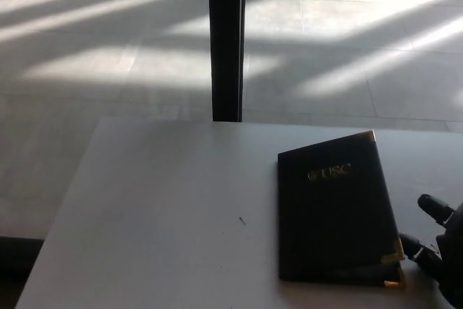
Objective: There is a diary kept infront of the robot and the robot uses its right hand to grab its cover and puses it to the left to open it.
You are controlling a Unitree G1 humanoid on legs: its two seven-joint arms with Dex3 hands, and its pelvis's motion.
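Observation:
A black diary [334, 215] with gold corner caps and gold lettering on its cover lies slightly open on the white table [166, 208], right of centre. My right hand [438, 247] comes in at the lower right edge, just right of the diary's near right corner. Two of its black fingers [432, 206] are spread apart and hold nothing. They stand close to the diary's right edge without gripping it. My left hand does not show.
A dark vertical post [226, 41] rises behind the table's far edge. Beyond it lies a tiled floor [108, 56] striped with sunlight. A tiny dark speck [242, 220] sits on the table left of the diary.

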